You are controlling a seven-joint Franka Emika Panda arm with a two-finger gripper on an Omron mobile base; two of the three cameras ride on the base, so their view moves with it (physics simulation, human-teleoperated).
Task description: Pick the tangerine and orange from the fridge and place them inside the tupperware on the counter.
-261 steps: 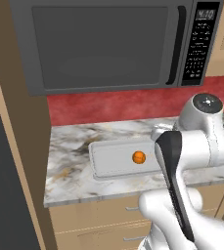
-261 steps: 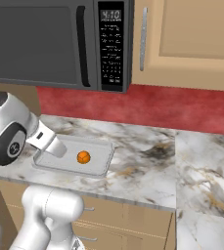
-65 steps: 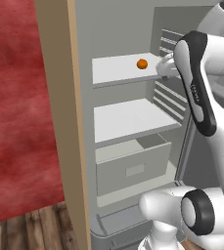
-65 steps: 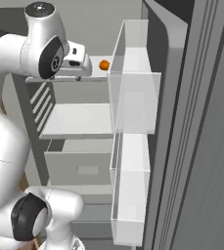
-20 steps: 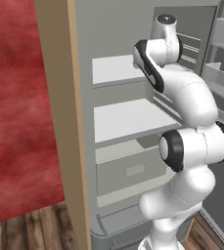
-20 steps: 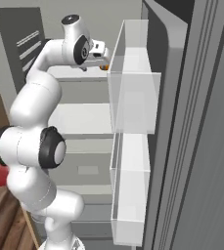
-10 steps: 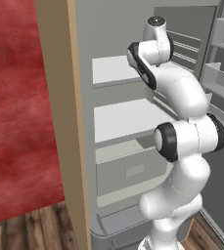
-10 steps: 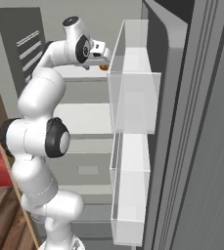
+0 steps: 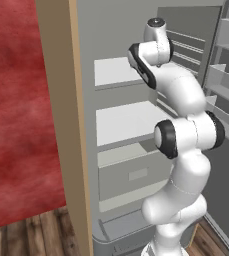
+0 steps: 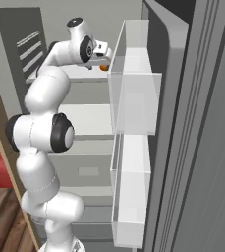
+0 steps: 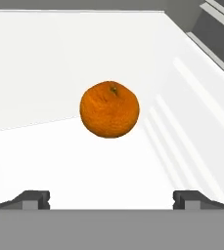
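Note:
The fridge (image 9: 117, 71) stands open, and my arm reaches to its top white shelf (image 10: 79, 73). A round orange-coloured fruit (image 11: 109, 110) rests on that shelf; I cannot tell whether it is the tangerine or the orange. It also peeks out as a small orange spot (image 10: 104, 68) just under my hand. My gripper (image 11: 111, 200) is open, a little short of the fruit and not touching it, and its two dark fingertips (image 11: 33, 199) stand wide apart on either side of it. The tupperware and the counter are out of view.
Below are a second white shelf (image 9: 128, 122) and the grey drawer (image 9: 136, 175). Clear door racks (image 10: 133, 103) stand close to the right of my hand. A tan wooden panel (image 9: 66, 125) and a red wall (image 9: 16, 110) bound the fridge on the left.
The base has driven from the counter, where one orange fruit lay in the tupperware, to the fridge. In the last second the arm has barely shifted, with the hand staying at the top shelf.

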